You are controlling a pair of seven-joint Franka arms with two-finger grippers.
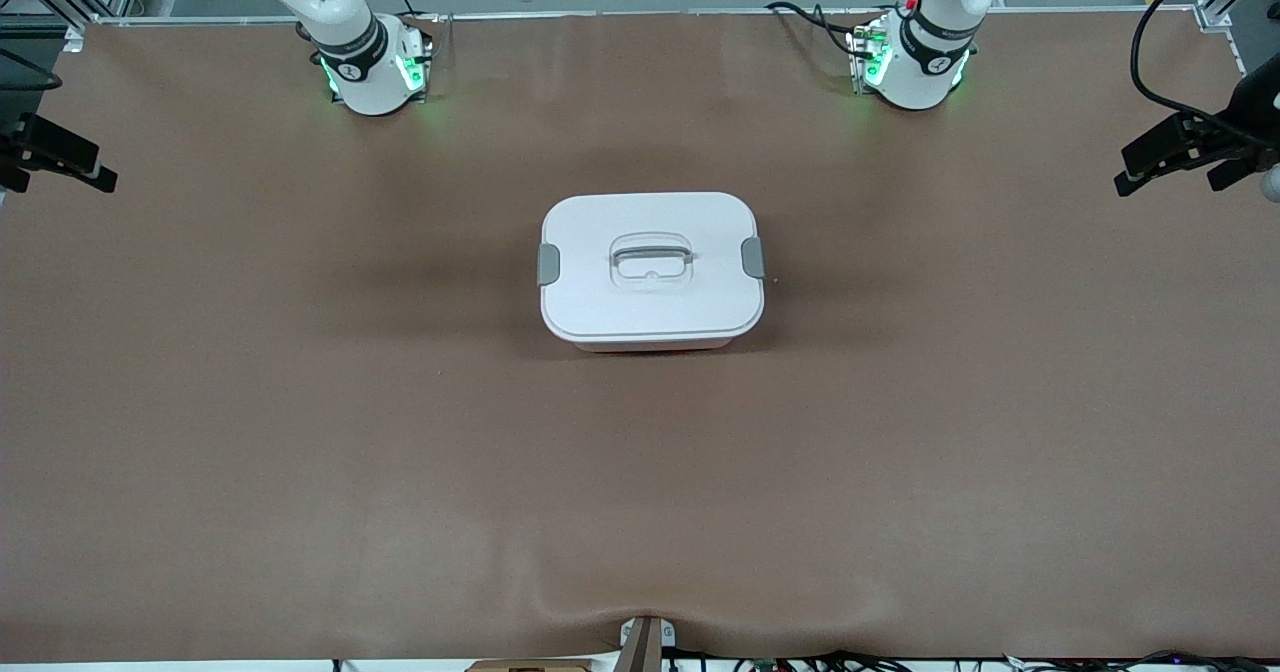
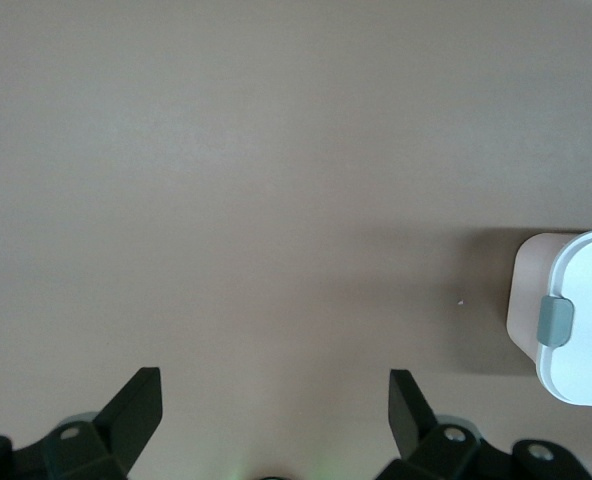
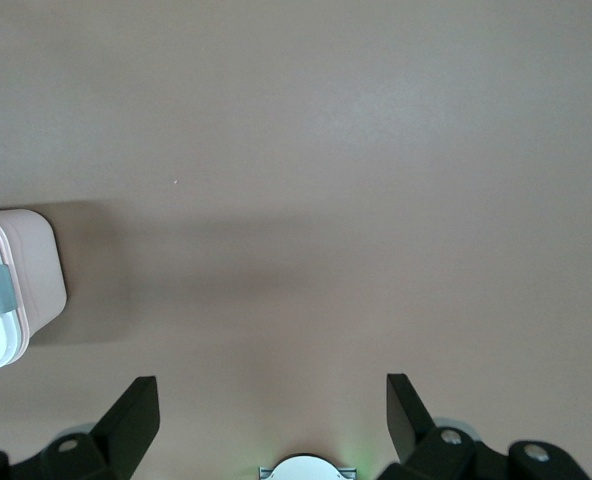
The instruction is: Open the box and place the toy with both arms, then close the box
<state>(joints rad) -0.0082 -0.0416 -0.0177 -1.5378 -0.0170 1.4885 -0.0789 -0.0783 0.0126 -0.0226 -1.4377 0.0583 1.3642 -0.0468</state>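
The box (image 1: 651, 270) stands in the middle of the table with its white lid on. Its two grey side clips (image 1: 549, 264) are down and the recessed handle (image 1: 651, 257) lies in the lid's centre. A corner of the box (image 2: 576, 320) shows in the left wrist view, and its pink wall (image 3: 34, 272) shows in the right wrist view. The toy is out of view. My left gripper (image 1: 1165, 167) hangs open over the left arm's end of the table, nothing between its fingers (image 2: 274, 385). My right gripper (image 1: 55, 162) hangs open over the right arm's end, also holding nothing (image 3: 272, 390).
A brown mat (image 1: 300, 432) covers the whole table. The two arm bases (image 1: 375, 67) stand along the edge farthest from the front camera, with cables beside them. A small bracket (image 1: 645, 642) sits at the table's nearest edge.
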